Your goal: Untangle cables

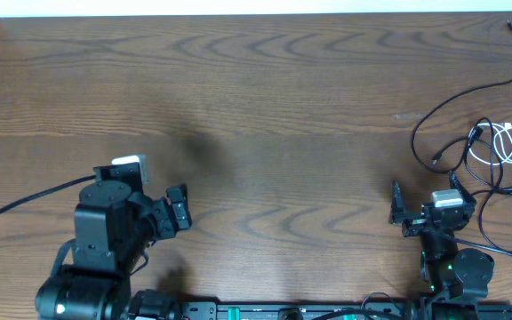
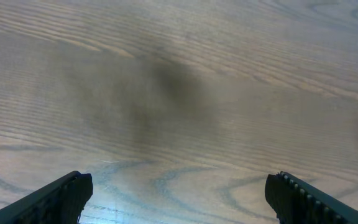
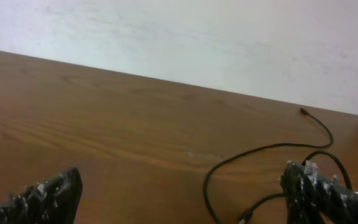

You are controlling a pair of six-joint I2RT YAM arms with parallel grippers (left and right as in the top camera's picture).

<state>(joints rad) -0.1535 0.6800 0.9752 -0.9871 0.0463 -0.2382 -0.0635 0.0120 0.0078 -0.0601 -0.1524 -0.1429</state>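
Found the left pincer (image 1: pixel 179 209) low on the left of the overhead view, spread wide, nothing in it, only bare table (image 1: pixel 265 107) ahead. Found the right pincer (image 1: pixel 401 212) low on the right, spread wide too, holding nothing. Saw the cables (image 1: pixel 490 148) just past it by the right edge, black loops crossed over a white one (image 1: pixel 511 142). Judged the right arm much nearer. Traced one black cable (image 1: pixel 452 102) up toward the top right corner. Spotted no box or bowl.

Left gripper (image 2: pixel 179 183) and right gripper (image 3: pixel 180 174) (each held well above the table) gape wide, empty.
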